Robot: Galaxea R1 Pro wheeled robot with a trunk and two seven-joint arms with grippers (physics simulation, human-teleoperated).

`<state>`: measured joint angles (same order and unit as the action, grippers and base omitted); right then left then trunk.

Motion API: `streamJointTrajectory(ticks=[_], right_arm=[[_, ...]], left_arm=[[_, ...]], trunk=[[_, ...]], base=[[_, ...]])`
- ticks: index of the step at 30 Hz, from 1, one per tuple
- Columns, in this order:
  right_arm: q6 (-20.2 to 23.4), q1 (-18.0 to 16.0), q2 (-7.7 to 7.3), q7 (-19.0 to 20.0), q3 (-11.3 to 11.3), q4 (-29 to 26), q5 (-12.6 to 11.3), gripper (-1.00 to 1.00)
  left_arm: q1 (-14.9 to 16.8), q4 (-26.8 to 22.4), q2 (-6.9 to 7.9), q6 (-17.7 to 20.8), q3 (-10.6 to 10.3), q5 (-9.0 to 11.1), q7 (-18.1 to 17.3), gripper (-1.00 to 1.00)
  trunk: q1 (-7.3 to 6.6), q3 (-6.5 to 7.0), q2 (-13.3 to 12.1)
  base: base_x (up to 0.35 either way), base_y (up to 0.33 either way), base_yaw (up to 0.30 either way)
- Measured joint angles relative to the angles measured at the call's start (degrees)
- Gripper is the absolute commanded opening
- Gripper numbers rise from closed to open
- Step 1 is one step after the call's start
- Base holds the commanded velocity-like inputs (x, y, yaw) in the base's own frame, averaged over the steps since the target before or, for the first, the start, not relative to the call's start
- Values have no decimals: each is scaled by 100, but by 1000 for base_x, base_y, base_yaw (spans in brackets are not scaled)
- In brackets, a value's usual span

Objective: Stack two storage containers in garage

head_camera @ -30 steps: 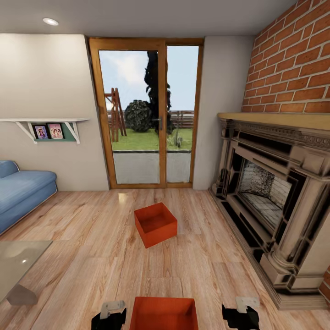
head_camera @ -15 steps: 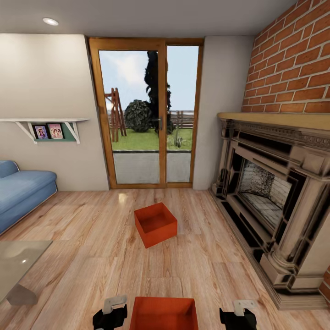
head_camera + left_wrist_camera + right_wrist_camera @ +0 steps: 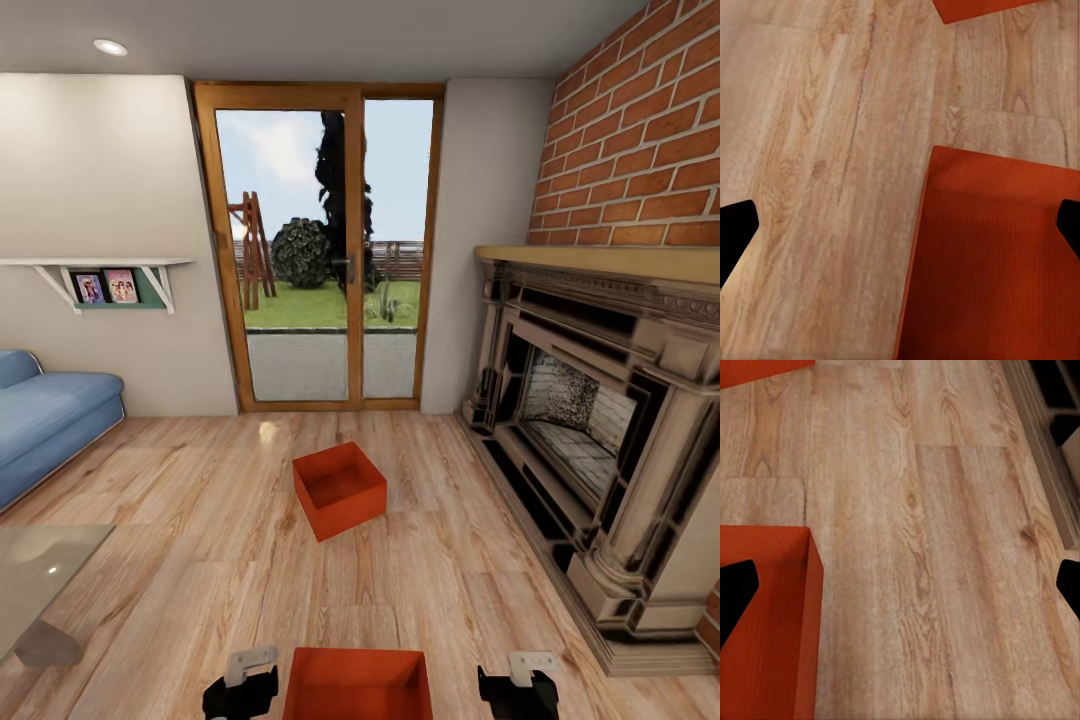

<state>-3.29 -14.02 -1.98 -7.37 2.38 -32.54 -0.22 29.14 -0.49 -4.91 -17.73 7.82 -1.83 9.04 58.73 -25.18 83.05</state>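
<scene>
The near orange-red open-topped storage box [image 3: 358, 684] sits on the light wood plank floor [image 3: 200, 590] right at the robot's feet, at the bottom edge of the head view. Its twin, the second orange-red open box [image 3: 339, 489], sits further out on the same floor, between the robot and the wood-framed glass doors [image 3: 318, 245]. So both are in the living room and nothing has reached the garage.

The left claw [image 3: 240, 690] hangs just beside the near box's left wall and the right claw [image 3: 518, 688] is off to its right, a bit further away. In both wrist views the fingertips sit wide apart at the frame edges with nothing between them, so both claws are spread and not gripping anything.

Looks like it's lining up a two-sided squeeze. My worry: those walls look thin and plain, so if one claw touches first the box probably just slides across the smooth planks, or it twists and slips out on the lift. The dark carved fireplace surround [image 3: 600, 420] is close on the right, so a wide swing of that arm could clip it.
</scene>
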Motion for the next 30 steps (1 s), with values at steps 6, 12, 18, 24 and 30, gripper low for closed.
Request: streamJointTrajectory(ticks=[6, 12, 18, 24, 30], right_arm=[[-7, 0, 0, -3, -4, 7, -1, 100], [-9, 0, -1, -14, -29, 8, -7, 100], [-8, 0, -1, -27, -39, 8, -9, 100], [-9, 0, -1, -56, -35, 8, -3, 100], [-9, 0, -1, -15, -35, 8, -3, 100]], left_arm=[[0, 0, -2, 0, 1, 7, -16, 100], [-1, 9, 9, -8, 1, 7, -20, 100], [0, 9, 3, -9, 1, 9, -20, 100], [0, 9, 0, -21, 1, 4, -13, 100], [-1, 10, -4, -26, 1, 6, -14, 100]], trunk=[[0, 0, 0], [0, 0, 0], [0, 0, 0], [0, 0, 0], [0, 0, 0]], base=[[0, 0, 0], [0, 0, 0], [0, 0, 0], [0, 0, 0], [0, 0, 0]])
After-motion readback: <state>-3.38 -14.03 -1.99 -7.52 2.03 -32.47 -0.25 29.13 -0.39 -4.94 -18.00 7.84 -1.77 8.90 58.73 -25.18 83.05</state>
